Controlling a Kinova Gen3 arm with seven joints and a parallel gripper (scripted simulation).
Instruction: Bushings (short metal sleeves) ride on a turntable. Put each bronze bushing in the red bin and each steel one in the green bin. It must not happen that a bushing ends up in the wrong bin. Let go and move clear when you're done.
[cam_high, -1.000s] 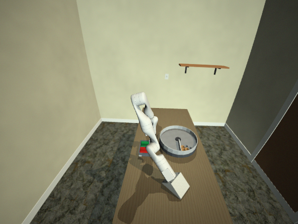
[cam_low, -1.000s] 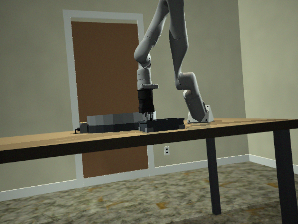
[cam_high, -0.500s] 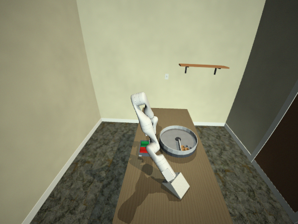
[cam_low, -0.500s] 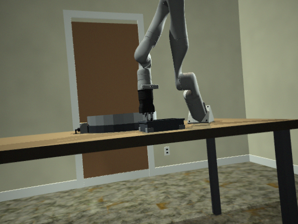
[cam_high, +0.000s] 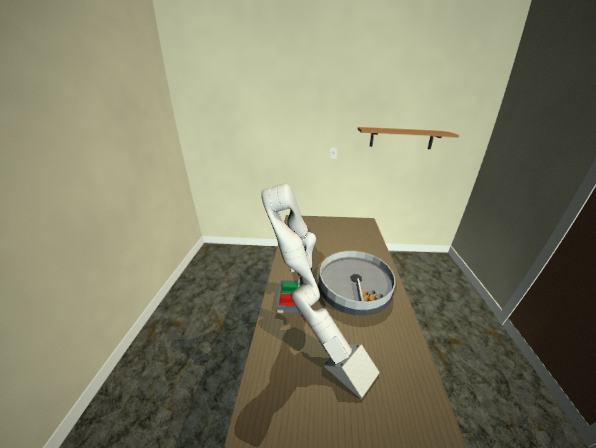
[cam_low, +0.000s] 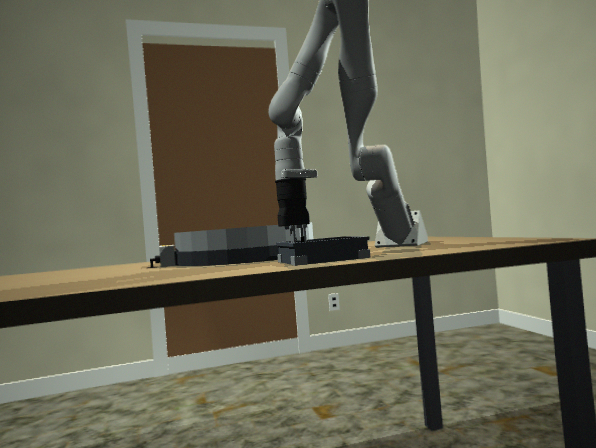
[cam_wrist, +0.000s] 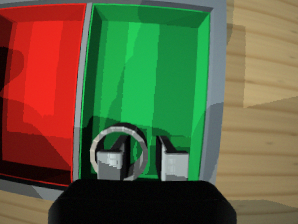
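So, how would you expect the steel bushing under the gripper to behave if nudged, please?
The steel bushing looks a thin rigid ring, so probably stiff. Seen end-on, it likely slides rather than rolls. Walls of the green bin should contain it.

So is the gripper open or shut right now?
Open. In the wrist view the gripper has its fingers apart above the green bin, with a steel bushing ringing one finger, not pinched between them.

The arm folds down steeply, wrist vertical, its pincer (cam_wrist: 141, 157) pointing downward with fingers parted.
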